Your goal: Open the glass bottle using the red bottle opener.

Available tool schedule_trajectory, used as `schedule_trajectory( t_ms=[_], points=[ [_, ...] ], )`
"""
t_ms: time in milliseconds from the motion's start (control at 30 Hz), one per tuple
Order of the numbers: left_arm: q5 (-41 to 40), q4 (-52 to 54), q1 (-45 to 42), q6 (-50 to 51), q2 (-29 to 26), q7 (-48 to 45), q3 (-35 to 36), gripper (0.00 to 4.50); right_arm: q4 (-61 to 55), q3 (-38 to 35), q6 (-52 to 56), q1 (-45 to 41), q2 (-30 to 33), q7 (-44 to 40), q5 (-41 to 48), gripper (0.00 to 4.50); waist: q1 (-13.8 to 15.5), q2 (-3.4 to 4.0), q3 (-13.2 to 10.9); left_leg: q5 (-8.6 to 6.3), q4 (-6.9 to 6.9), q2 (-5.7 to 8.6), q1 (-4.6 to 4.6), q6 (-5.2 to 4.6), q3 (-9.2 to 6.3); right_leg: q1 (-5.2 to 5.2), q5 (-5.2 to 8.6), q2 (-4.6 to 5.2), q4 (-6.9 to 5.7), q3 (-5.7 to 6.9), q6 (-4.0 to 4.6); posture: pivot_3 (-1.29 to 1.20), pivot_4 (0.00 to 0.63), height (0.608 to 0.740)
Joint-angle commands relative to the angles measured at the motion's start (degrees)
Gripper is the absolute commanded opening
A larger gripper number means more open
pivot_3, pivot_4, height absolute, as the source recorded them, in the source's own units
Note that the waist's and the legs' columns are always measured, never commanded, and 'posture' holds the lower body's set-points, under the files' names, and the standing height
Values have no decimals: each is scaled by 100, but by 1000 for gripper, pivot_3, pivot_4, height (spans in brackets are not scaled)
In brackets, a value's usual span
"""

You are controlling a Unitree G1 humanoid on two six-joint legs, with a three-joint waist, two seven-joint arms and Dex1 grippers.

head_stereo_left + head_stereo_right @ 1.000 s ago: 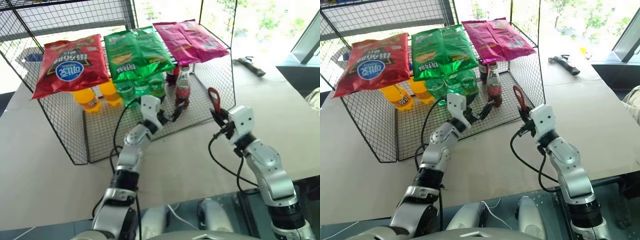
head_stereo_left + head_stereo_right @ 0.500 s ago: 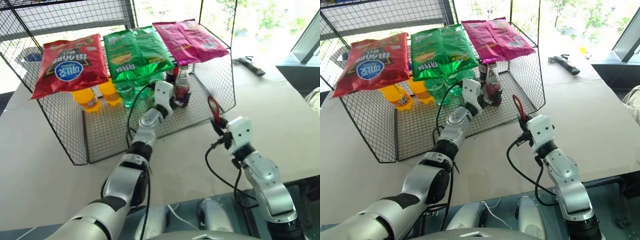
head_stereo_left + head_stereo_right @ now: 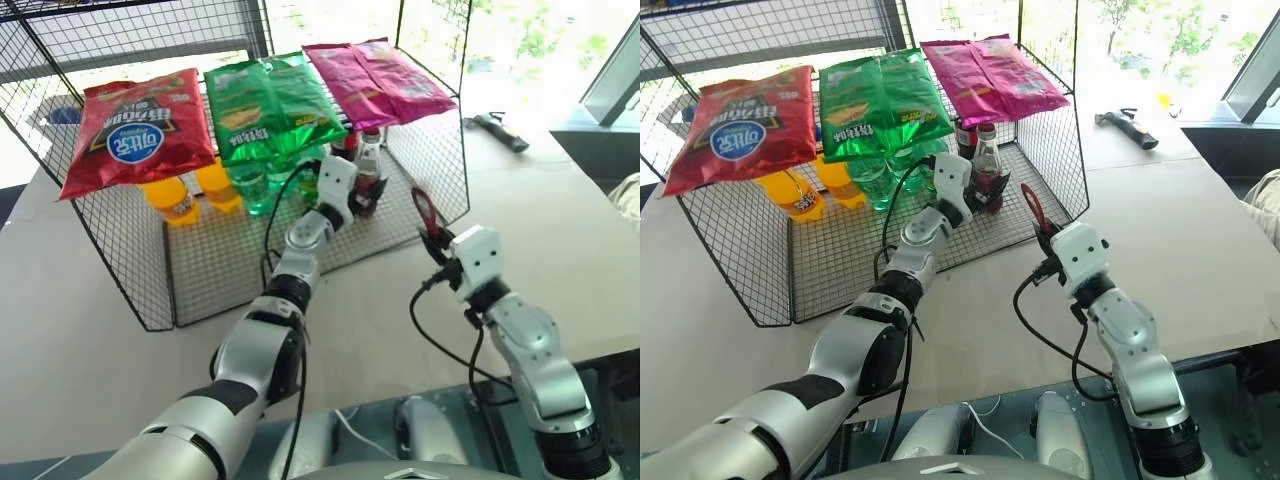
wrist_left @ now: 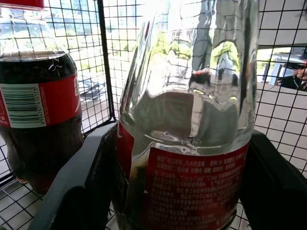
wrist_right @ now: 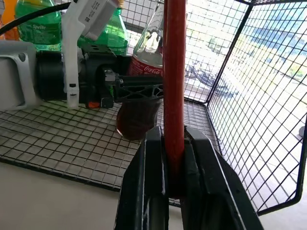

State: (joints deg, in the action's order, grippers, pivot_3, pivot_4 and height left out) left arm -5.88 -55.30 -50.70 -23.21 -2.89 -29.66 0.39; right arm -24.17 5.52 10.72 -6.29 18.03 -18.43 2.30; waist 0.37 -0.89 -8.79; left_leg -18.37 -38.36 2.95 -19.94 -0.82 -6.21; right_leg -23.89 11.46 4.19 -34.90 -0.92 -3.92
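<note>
One glass bottle [image 3: 367,170] stands inside the wire cage [image 3: 130,260], the left end effector [image 3: 358,196] straddling its label, fingers [image 4: 72,191] gripping it. At four o'clock, the right end effector [image 3: 436,238] clamps the red bottle opener [image 3: 424,212] upright.

Wire rack [image 3: 130,270] on the beige counter [image 3: 80,370]. 3 chip bags on top: red [image 3: 135,128], green [image 3: 275,105], pink [image 3: 378,80]. Underneath: orange bottles [image 3: 172,200], green bottles [image 3: 250,185], a darker cola bottle [image 4: 38,110]. Dark tool [image 3: 497,131] far right.
</note>
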Motion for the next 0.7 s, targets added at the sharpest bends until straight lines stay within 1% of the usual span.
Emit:
schedule_trajectory(
  t_ms=[33,133,200,367,433,500,600,700],
  points=[
    [-254,2020,807,789,-164,-691,-339,2780,89,-460,-150,-344,52,55,154,0,-51,2,0,0,2,-1,0,0,-1,0,0,-1,3,3,0,0,150,740],
    [-410,3868,1664,1804,-484,-941,-633,2780,288,-709,-216,-511,-13,175,205,0,-111,3,1,0,10,-6,-2,0,-8,-6,0,-1,3,-3,1,0,150,740],
    [-603,4884,2100,2482,-647,-975,-734,2780,385,-835,-300,-602,-72,315,149,0,-114,4,1,0,13,-7,-3,0,-2,-14,0,0,-1,-11,1,0,150,740],
    [-920,6574,2859,3615,-914,-947,-922,2780,632,-1040,-524,-809,-121,631,-25,0,-94,5,1,0,-2,-9,-1,1,3,-13,-1,-1,-18,-17,1,0,150,740],
    [-958,6946,3158,3861,-982,-900,-995,2780,721,-1076,-551,-875,-121,679,-30,0,-104,6,2,1,-5,-8,1,1,5,-12,-2,-2,-21,-20,0,0,150,740],
    [-915,7103,3397,3924,-1029,-848,-1052,2780,764,-1068,-580,-896,-115,675,-17,0,-110,7,3,0,-2,-8,4,1,10,-13,-1,-2,-23,-25,0,0,150,740],
    [-752,7173,3722,3742,-1101,-844,-1158,2780,787,-987,-623,-911,-123,635,-9,0,-110,8,3,0,2,-9,6,1,15,-15,-1,-4,-20,-28,1,0,150,740],
    [-615,6991,3903,3338,-1005,-615,-1104,2780,788,-920,-644,-912,-142,618,-23,0,-99,9,4,0,2,-9,6,1,17,-15,-1,-3,-19,-29,1,0,150,740]
  ],
)
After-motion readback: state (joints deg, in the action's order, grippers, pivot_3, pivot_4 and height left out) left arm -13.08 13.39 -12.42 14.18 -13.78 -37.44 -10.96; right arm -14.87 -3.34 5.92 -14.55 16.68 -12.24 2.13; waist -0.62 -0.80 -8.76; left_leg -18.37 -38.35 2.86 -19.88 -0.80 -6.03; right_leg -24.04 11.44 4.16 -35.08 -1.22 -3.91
